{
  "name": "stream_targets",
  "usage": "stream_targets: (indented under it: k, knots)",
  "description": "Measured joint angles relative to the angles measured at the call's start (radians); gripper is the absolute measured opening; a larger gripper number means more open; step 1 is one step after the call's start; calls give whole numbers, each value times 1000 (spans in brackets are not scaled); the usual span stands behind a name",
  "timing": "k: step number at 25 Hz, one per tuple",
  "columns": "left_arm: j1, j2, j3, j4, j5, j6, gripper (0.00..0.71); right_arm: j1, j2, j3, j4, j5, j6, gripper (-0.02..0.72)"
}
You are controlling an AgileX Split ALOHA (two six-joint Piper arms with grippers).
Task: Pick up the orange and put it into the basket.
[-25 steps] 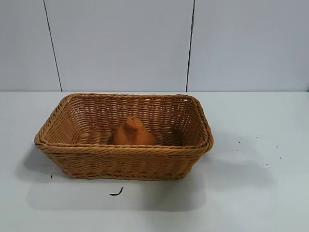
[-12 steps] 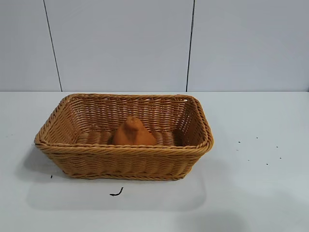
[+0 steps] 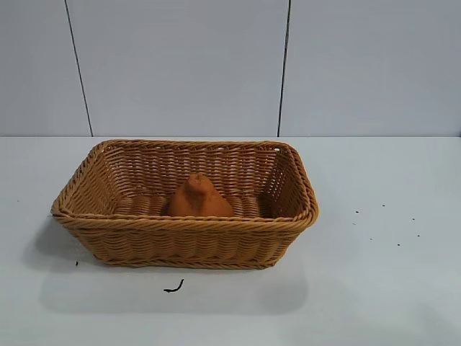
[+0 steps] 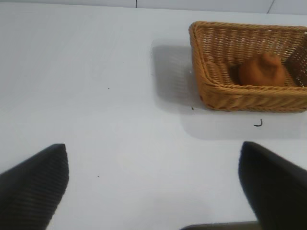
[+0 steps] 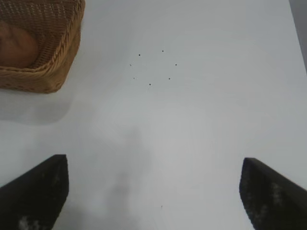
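Observation:
The orange (image 3: 197, 197) lies inside the wicker basket (image 3: 180, 224), near the middle of its floor, with its knobby end up. The left wrist view shows the same basket (image 4: 225, 91) with the orange (image 4: 263, 71) in it, far from my left gripper (image 4: 154, 184), which is open over bare table. My right gripper (image 5: 154, 191) is open too, above bare table off the basket's corner (image 5: 53, 72); a sliver of the orange (image 5: 17, 45) shows inside. Neither arm appears in the exterior view.
The white table (image 3: 374, 288) surrounds the basket. A small dark curl (image 3: 173, 287) lies just in front of the basket. A few dark specks (image 3: 382, 223) dot the table to its right. A panelled wall stands behind.
A shadow on the table to the right of the basket has faded away. The basket and orange have not moved.

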State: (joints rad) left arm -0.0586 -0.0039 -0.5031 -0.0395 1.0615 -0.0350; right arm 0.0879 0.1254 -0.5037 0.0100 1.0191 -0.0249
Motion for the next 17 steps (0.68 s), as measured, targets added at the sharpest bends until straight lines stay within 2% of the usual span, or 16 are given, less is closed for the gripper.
stream_targets:
  k: [5, 17]
  knots:
    - [0, 0, 0, 0, 0, 0, 692, 0, -123, 0, -1, 1, 0, 696]
    - [0, 0, 0, 0, 0, 0, 692, 8, -129, 0, -2, 0, 0, 696]
